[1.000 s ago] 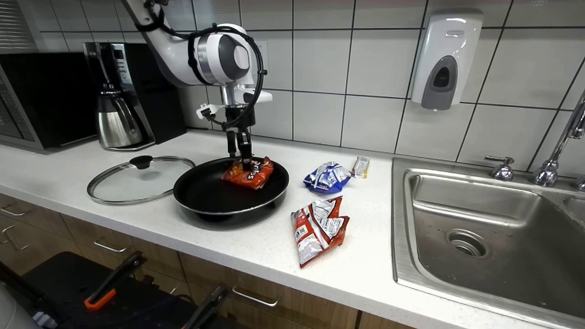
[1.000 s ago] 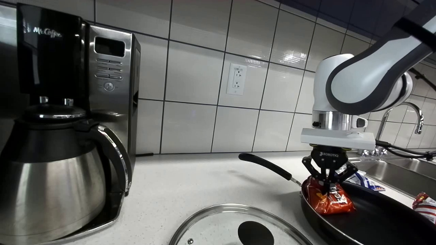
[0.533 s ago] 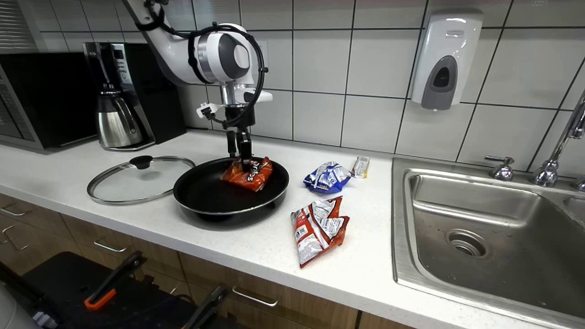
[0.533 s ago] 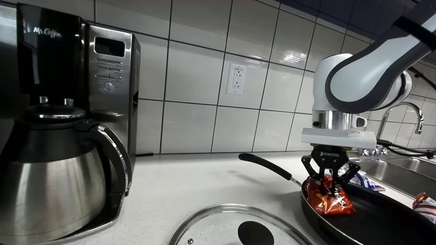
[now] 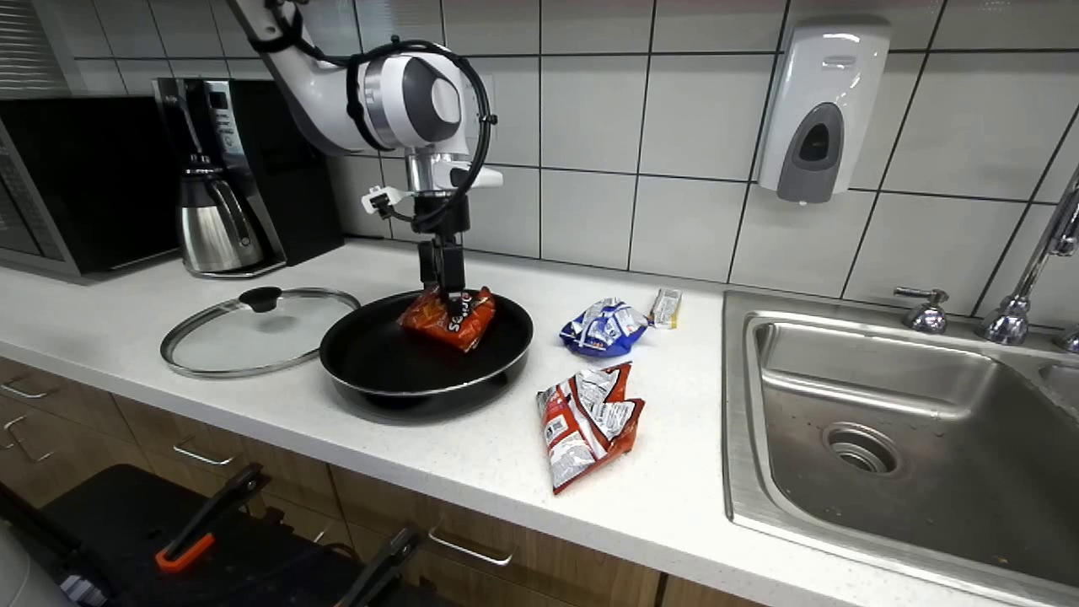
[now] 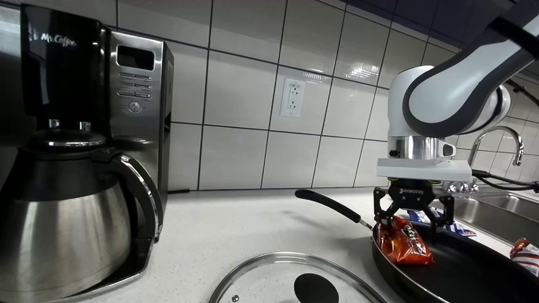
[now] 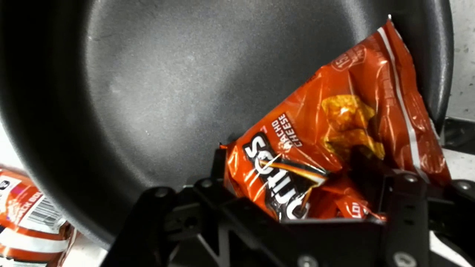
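Note:
A red Doritos bag [image 5: 459, 327] lies in the black frying pan [image 5: 371, 358], against the pan's wall on the handle side. My gripper [image 6: 410, 224] points down over it with its jaws spread wide. One finger reaches down at the bag's far-left corner in an exterior view, and its other finger hangs over the open pan beyond the bag's opposite side. In the wrist view the bag [image 7: 315, 107] spans the space between the fingers; a dark finger overlaps its right part. The bag rests on the pan and is not pinched. The lower part of the bag is hidden behind the gripper.
A glass lid [image 5: 228, 337] lies left of the pan. To its right are a blue bag [image 5: 603, 329], a small wrapper [image 5: 666, 308], a red-and-white bag [image 5: 590, 426] and the sink [image 5: 843, 371]. The pan's handle [image 6: 328, 204] points toward the wall. A coffee maker [image 6: 139, 97] stands left.
The jaws have gone from closed together on the bag to spread wide. The bag has shifted slightly left and turned a little in the pan; the arm has barely moved.

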